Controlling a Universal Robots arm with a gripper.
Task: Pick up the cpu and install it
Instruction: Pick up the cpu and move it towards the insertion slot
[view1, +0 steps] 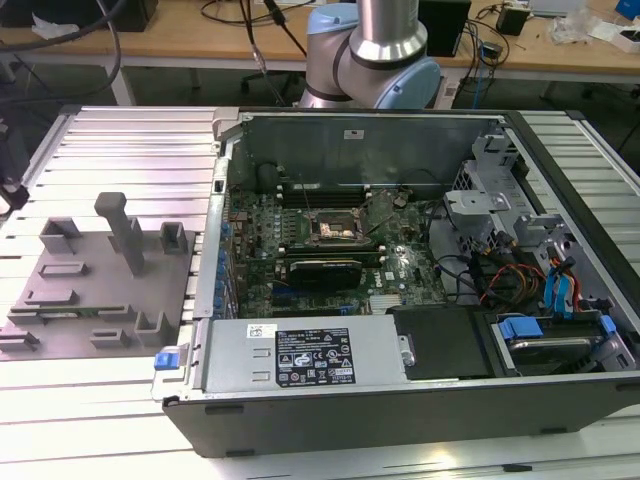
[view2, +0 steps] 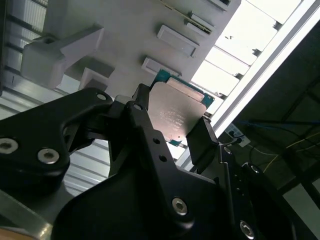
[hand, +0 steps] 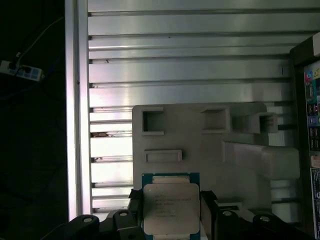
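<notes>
The cpu (hand: 171, 209), a flat square chip with a pale metal top and a green rim, sits between the two black fingers of my gripper (hand: 171, 200). The fingers press on two opposite edges, so the gripper is shut on it. In the second wrist view the cpu (view2: 175, 112) hangs in the gripper (view2: 172, 122) above the grey tray (view2: 130, 30). In the exterior view the dark metal-framed socket (view1: 333, 230) lies open on the green motherboard inside the computer case.
The grey tray (view1: 100, 270) with raised fixture blocks lies on the ribbed aluminium table at the exterior view's left. The open computer case (view1: 400, 400) holds a power supply (view1: 305, 355), cables and drive bays. The arm's base (view1: 385, 50) stands behind the case.
</notes>
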